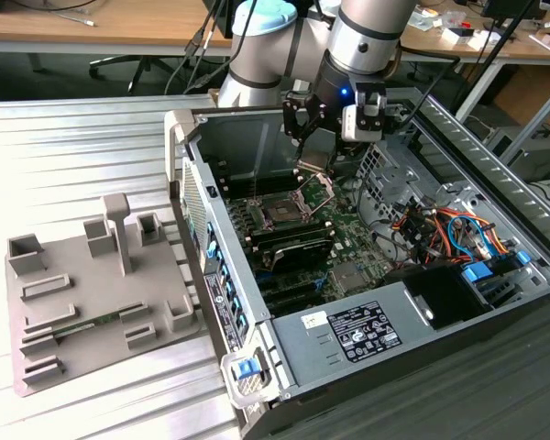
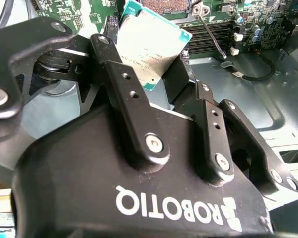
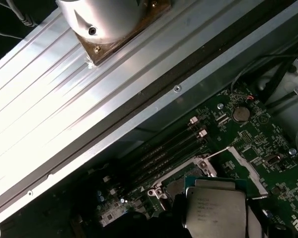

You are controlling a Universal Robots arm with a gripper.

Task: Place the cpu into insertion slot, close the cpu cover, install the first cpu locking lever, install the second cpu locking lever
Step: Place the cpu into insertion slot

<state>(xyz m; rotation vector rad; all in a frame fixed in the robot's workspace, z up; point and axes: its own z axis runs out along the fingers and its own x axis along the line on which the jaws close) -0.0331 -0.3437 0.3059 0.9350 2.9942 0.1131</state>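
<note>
We see the case [image 1: 247, 147] on the desk [image 1: 73, 156]. Our claw [image 1: 313, 158] hangs inside it, clamped on the cpu [image 2: 149, 47]. The slot [image 1: 282, 213] lies bare just below, slightly toward the exterior view's left (cover [image 1: 318, 191] raised).

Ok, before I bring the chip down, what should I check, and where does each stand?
1. cpu clamped between the fingers: ok.
2. insertion slot empty: ok, in the exterior view.
3. cpu cover standing up off the slot: ok.
4. cpu square with the slot: cannot tell.
5. Path clear of the locking lever: cannot tell.
</note>
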